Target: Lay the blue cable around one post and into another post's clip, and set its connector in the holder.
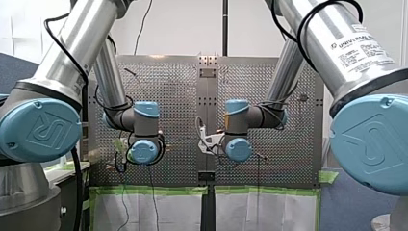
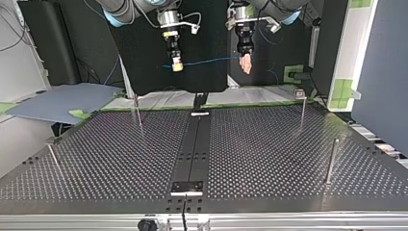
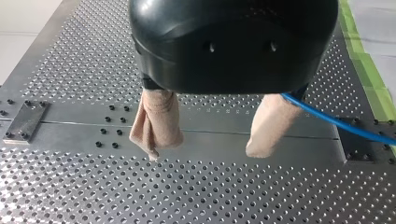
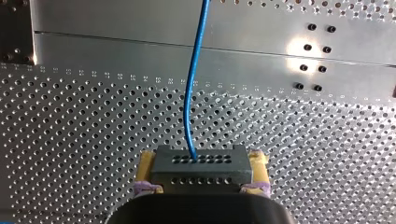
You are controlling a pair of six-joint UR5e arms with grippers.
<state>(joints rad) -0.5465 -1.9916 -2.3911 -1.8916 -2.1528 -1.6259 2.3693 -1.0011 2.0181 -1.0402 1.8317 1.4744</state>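
Observation:
In the top view my right gripper (image 2: 176, 66) hangs high above the table's far edge, yellow pads shut on a dark connector block. The right wrist view shows that connector (image 4: 201, 169) clamped between the pads of my right gripper (image 4: 201, 179), with the blue cable (image 4: 190, 93) leaving its face. The cable (image 2: 207, 61) runs level across to my left gripper (image 2: 245, 63). In the left wrist view my left gripper (image 3: 210, 140) stands open, beige-padded fingers (image 3: 156, 123) wide apart. The cable (image 3: 336, 122) comes out from behind one finger, not between them.
Thin metal posts stand on the perforated table (image 2: 269, 159): two at the top view's left (image 2: 138, 111) (image 2: 53, 156), two at its right (image 2: 302, 108) (image 2: 332, 161). A dark centre rail (image 2: 195, 144) carries a small plate (image 2: 187, 187) at its near end.

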